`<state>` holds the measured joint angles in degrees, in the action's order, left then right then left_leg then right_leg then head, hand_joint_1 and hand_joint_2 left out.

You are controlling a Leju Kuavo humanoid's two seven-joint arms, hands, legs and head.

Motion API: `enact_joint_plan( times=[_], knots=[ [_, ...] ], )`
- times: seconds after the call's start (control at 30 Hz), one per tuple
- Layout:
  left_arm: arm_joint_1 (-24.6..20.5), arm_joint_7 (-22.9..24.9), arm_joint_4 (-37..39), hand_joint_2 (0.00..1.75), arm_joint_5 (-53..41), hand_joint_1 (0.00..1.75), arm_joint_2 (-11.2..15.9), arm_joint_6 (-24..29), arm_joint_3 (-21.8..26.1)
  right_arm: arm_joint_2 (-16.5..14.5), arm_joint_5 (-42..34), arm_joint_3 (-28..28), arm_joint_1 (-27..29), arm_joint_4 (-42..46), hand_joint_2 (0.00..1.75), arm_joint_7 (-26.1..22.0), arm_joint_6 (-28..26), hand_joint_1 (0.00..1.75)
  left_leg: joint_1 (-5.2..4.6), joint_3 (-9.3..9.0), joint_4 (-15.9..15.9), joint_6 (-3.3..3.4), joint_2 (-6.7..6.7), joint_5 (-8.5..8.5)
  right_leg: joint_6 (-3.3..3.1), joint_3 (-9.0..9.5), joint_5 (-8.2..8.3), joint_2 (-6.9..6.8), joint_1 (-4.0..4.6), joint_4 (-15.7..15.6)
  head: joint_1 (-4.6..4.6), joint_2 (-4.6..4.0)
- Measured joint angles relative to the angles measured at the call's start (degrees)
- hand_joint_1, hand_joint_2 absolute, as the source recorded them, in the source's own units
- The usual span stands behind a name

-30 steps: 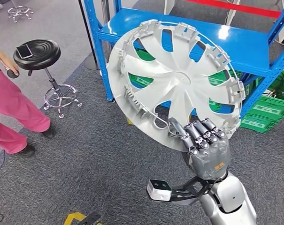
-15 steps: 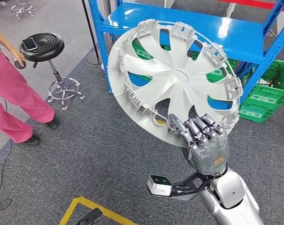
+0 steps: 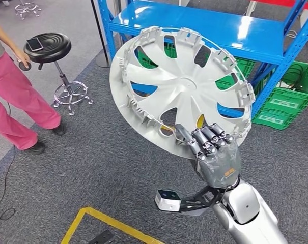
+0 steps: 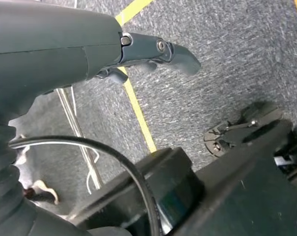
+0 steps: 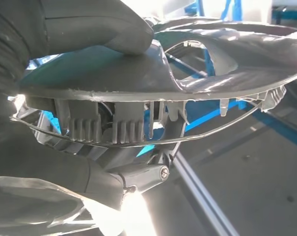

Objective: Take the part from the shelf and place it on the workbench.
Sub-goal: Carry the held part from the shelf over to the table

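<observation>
The right hand (image 3: 215,155) grips one silver hubcap (image 3: 180,89) by its rim, tilted in the air before the blue shelf (image 3: 206,25). The left hand (image 4: 65,44) holds nothing, fingers (image 4: 176,51) extended. Several green crates (image 3: 286,99) sit beneath and beside the shelf; one stool (image 3: 48,48) stands nearby.

The robot's view is swinging: the blue shelf (image 3: 206,28), stool (image 3: 48,47) and yellow floor tape (image 3: 106,222) are sliding across it, while the right hand (image 3: 215,155) is carrying the hubcap (image 3: 179,86) slightly leftward.
</observation>
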<state>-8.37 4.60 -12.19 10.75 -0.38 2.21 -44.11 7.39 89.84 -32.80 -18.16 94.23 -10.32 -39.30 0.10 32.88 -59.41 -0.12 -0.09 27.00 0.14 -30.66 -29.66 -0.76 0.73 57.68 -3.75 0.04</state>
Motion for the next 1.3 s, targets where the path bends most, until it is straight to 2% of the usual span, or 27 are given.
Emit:
enact_joint_plan(
  times=[0.07,0.1,0.17,0.2,0.23,0.27,0.3,0.37,0.4,0.43,0.53,0.57,0.7,0.77,0.87,1.1,1.3],
  knots=[
    [0.0,0.0,-0.1,1.75,0.0,0.00,-0.2,0.0,0.0,0.3,0.0,-0.4,-0.3,-0.1,1.75,0.3,0.0,1.75,0.35,-0.15,1.2,0.64,0.05,-0.11,0.60,-0.96,-0.89,0.13,0.03,1.0,0.16,0.00],
    [0.0,0.0,-0.1,1.75,0.0,0.00,-0.3,0.0,0.0,0.5,0.0,-0.6,-0.5,-0.1,1.75,0.5,0.0,1.75,0.58,-0.15,1.7,0.97,0.07,-0.26,0.94,-2.03,-2.12,0.28,-0.03,2.9,0.26,0.00],
    [0.0,-0.1,-0.1,1.75,0.0,0.00,-0.3,0.0,0.0,0.8,0.0,-1.0,-0.7,-0.3,1.75,0.8,0.0,1.75,0.72,0.15,1.7,1.36,0.09,-0.57,1.64,-5.33,-5.44,0.53,-0.50,9.8,0.50,0.00],
    [0.0,-0.1,-0.1,1.75,0.0,0.00,-0.3,0.0,0.0,1.0,0.0,-1.2,-0.8,-0.5,1.75,0.9,0.0,1.75,0.76,0.30,1.7,1.41,0.08,-0.66,1.93,-6.95,-6.57,0.56,-0.76,13.2,0.51,0.00],
    [0.0,-0.1,-0.1,1.75,0.0,0.00,-0.3,0.0,0.0,1.2,0.0,-1.4,-0.8,-0.6,1.75,1.0,0.0,1.75,0.78,0.40,1.7,1.39,0.08,-0.74,2.16,-7.87,-6.77,0.56,-0.99,15.2,0.53,0.00],
    [0.0,-0.1,-0.1,1.75,0.0,0.00,-0.3,0.0,0.0,1.3,0.0,-1.6,-0.8,-0.7,1.75,1.0,0.0,1.75,0.83,0.44,1.7,1.34,0.06,-0.81,2.32,-7.80,-5.92,0.55,-1.18,15.0,0.50,0.00],
    [0.0,-0.1,-0.1,1.75,0.0,0.00,-0.4,0.0,0.0,1.3,0.0,-1.8,-0.8,-0.8,1.75,1.1,0.0,1.75,0.89,0.43,1.6,1.26,0.03,-0.88,2.39,-6.66,-4.12,0.55,-1.31,12.7,0.52,0.00],
    [-0.1,-0.1,-0.1,1.75,0.0,0.00,-0.4,0.0,0.0,1.4,0.0,-2.3,-1.0,-0.8,1.75,1.2,0.0,1.75,0.98,0.49,1.6,0.93,-0.04,-1.02,2.29,-2.83,-0.35,0.58,-1.31,5.2,0.52,0.00],
    [-0.1,-0.1,-0.1,1.75,0.0,0.00,-0.5,0.0,0.0,1.4,0.0,-2.5,-1.1,-0.8,1.75,1.3,0.0,1.75,0.99,0.66,1.5,0.63,-0.07,-1.16,2.08,-1.35,0.69,0.60,-1.18,2.2,0.51,0.00],
    [-0.1,-0.1,-0.1,1.75,0.0,0.00,-0.5,0.0,0.0,1.5,0.0,-2.6,-1.2,-0.9,1.75,1.3,0.0,1.75,1.00,0.90,1.5,0.24,-0.07,-1.37,1.86,-0.51,1.04,0.63,-1.00,0.4,0.45,0.00],
    [-0.1,-0.1,-0.1,1.75,0.0,0.00,-0.6,0.0,0.0,1.6,0.0,-2.9,-1.5,-0.9,1.75,1.3,0.0,1.75,1.26,1.33,1.8,-0.96,-0.04,-1.96,0.88,-0.18,1.31,0.62,-0.68,-1.2,0.34,0.00],
    [-0.1,-0.1,-0.1,1.75,0.0,0.00,-0.6,0.0,0.0,1.7,0.0,-3.0,-1.5,-0.9,1.75,1.3,0.0,1.75,1.28,1.30,2.0,-1.10,-0.03,-1.94,0.70,-0.10,1.46,0.61,-0.63,-1.6,0.31,0.00],
    [-0.2,-0.1,-0.1,1.75,0.0,0.00,-0.5,0.0,0.0,1.8,-0.1,-3.3,-1.7,-1.0,1.75,1.3,0.0,1.75,1.34,1.10,3.1,-0.66,-0.06,-2.88,0.61,-0.23,1.83,0.65,-0.37,-2.1,0.14,0.00],
    [-0.2,-0.1,-0.1,1.75,0.0,0.00,-0.5,0.0,0.0,1.8,-0.1,-3.4,-1.7,-1.0,1.75,1.3,0.0,1.75,1.48,1.14,3.2,-0.98,-0.06,-3.11,0.44,-0.27,2.05,0.64,-0.23,-2.1,0.23,0.00],
    [-0.2,-0.1,-0.1,1.75,0.0,0.00,-0.6,0.0,0.0,1.8,-0.1,-3.6,-1.7,-1.1,1.75,1.3,0.0,1.75,1.54,1.19,3.2,-1.10,-0.06,-3.30,0.29,-0.28,2.19,0.65,-0.14,-2.1,0.29,0.00],
    [-0.3,-0.1,-0.1,1.75,0.0,0.00,-0.7,0.0,0.0,1.9,0.0,-4.0,-2.0,-1.1,1.75,2.8,0.0,1.75,1.46,1.61,3.1,-0.66,-0.06,-3.75,0.61,-0.38,2.89,0.64,-0.23,-2.7,0.29,0.00],
    [-0.4,-0.1,-0.1,1.75,-0.1,0.00,-0.9,0.0,0.0,1.9,0.0,-4.1,-2.4,-0.7,1.75,2.7,0.0,1.75,1.18,2.04,3.1,-0.32,-0.07,-3.97,0.72,-1.25,3.14,0.64,-0.52,-2.9,0.32,0.00]
  ],
)
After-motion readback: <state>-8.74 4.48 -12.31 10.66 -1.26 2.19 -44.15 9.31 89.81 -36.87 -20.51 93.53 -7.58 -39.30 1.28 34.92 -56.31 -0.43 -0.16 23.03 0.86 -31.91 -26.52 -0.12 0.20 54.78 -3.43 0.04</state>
